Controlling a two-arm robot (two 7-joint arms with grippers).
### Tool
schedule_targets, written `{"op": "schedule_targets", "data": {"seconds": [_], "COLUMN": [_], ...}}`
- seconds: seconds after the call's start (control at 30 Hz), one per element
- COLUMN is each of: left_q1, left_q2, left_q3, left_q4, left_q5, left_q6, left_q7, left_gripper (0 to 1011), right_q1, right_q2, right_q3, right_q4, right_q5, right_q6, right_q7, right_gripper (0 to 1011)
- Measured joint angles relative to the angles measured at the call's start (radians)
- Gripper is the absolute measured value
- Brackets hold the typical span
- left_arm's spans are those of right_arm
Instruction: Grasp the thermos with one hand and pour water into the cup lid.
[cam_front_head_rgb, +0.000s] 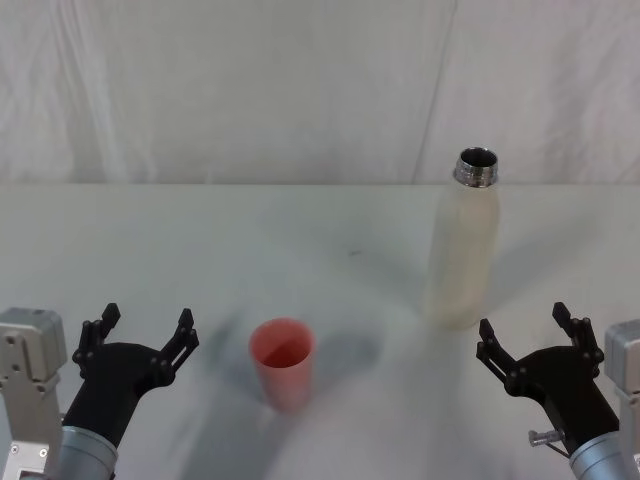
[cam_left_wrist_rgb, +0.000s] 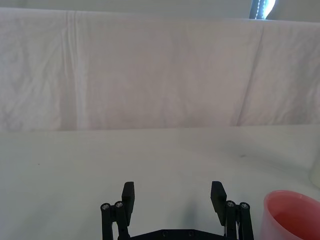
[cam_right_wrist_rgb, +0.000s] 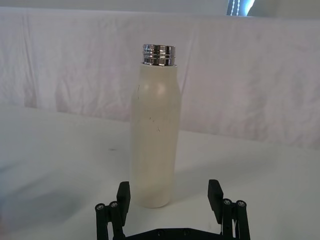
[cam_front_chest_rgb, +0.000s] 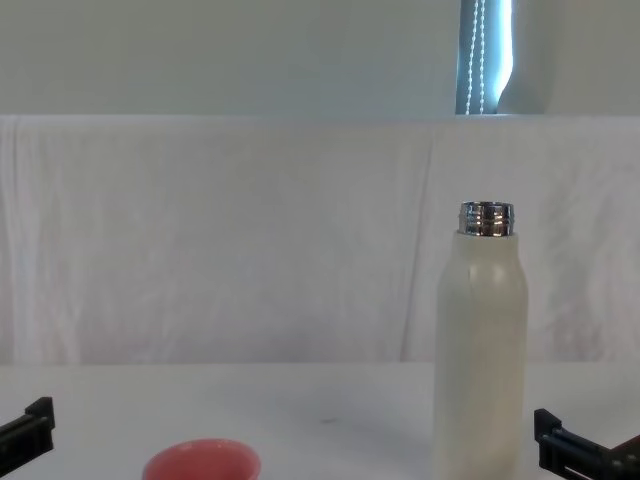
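Jaws gaping on left gripper (cam_front_head_rgb: 140, 332) and right gripper (cam_front_head_rgb: 527, 338) — chest view's cropping the thermos (cam_front_chest_rgb: 481, 350) base and cup lid (cam_front_chest_rgb: 201, 462).

black fingers (cam_front_head_rgb: 104, 318), silver-grey arms, visible screws

Lab; white-draped table (cam_front_head_rgb: 330, 230), cloth backdrop (cam_front_head_rgb: 250, 90)

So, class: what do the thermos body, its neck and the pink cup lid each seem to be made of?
Thermos body: cream, matte, soft highlight on the shoulder, probably coated metal. Its neck: shiny threaded chrome with bright reflections, likely steel. Cup lid: smooth salmon-pink, evenly coloured, probably plastic.
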Motion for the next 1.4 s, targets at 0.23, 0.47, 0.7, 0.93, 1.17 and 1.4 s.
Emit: {"op": "schedule_targets", "data": {"seconds": [0.23,0.47,0.7,0.93,1.17,1.4], "left_q1": [0.000,0.000,0.000,0.000,0.000,0.000], "left_q2": [0.000,0.000,0.000,0.000,0.000,0.000], "left_q3": [0.000,0.000,0.000,0.000,0.000,0.000], "left_q4": [0.000,0.000,0.000,0.000,0.000,0.000], "left_q5": [0.000,0.000,0.000,0.000,0.000,0.000], "left_q6": [0.000,0.000,0.000,0.000,0.000,0.000], "left_q7": [0.000,0.000,0.000,0.000,0.000,0.000], "left_gripper": [1001,1001,1001,1001,1001,1001], "right_q1": [0.000,0.000,0.000,0.000,0.000,0.000], "right_q2": [0.000,0.000,0.000,0.000,0.000,0.000], "right_q3": [0.000,0.000,0.000,0.000,0.000,0.000], "right_q4": [0.000,0.000,0.000,0.000,0.000,0.000], "right_q5": [0.000,0.000,0.000,0.000,0.000,0.000], "right_q6": [0.000,0.000,0.000,0.000,0.000,0.000], "right_q7": [0.000,0.000,0.000,0.000,0.000,0.000], "right_gripper": [1001,1001,1001,1001,1001,1001]}}
